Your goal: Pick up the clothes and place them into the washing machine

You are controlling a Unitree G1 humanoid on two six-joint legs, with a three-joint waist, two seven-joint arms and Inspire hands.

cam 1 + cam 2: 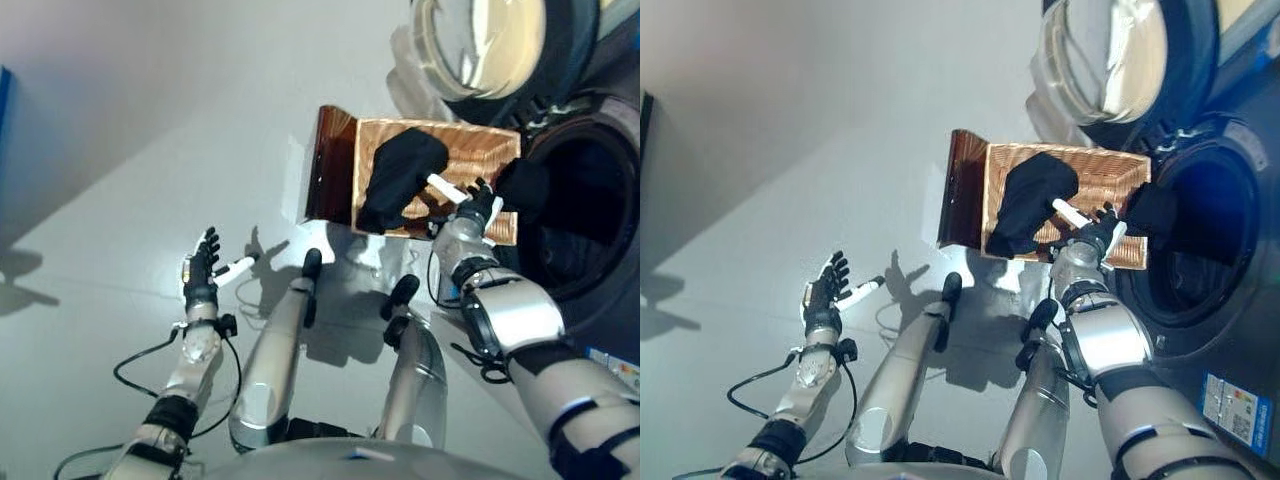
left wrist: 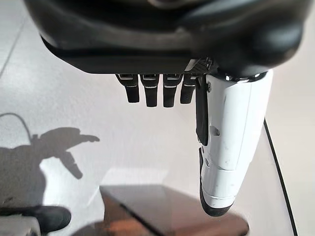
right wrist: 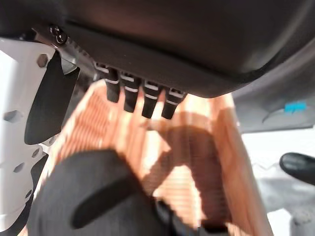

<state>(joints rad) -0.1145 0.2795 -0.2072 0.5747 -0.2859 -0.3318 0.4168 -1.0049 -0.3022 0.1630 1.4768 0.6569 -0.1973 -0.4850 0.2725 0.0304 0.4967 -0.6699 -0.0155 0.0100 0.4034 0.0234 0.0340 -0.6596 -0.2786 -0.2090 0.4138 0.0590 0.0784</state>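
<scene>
At the far left, the left robot hand (image 1: 201, 270) hangs over bare grey floor (image 1: 120, 200), well apart from everything else. Its fingers are straight and spread, the white-covered thumb standing out to the side, and it holds nothing. Its own wrist view confirms this: short dark fingers (image 2: 147, 91) in a relaxed row beside the white thumb, with floor and the brown piece beside the basket beyond them.

Toward the middle stands a woven, orange-brown basket (image 1: 490, 150) on the floor, with a darker brown flap or lid (image 1: 330, 160) upright at its left side. A black garment (image 1: 400, 175) lies bunched inside the basket, draped toward its left half and up over the near rim.

Just right of the garment, the right robot hand (image 1: 470, 210) reaches into the basket from the near side. Its fingers are extended and loosely spread, thumb out, and they close on nothing. In its wrist view the fingers (image 3: 140, 96) hover above the basket's woven bottom, with the black garment (image 3: 98, 196) below the palm; whether the hand touches the cloth cannot be told.

At the far right is the washing machine (image 1: 1185, 250), its dark round drum mouth just beside the basket. A second piece of black cloth (image 1: 1152, 210) hangs at the drum's left edge. The round glass door (image 1: 1110, 50) stands swung open above.
</scene>
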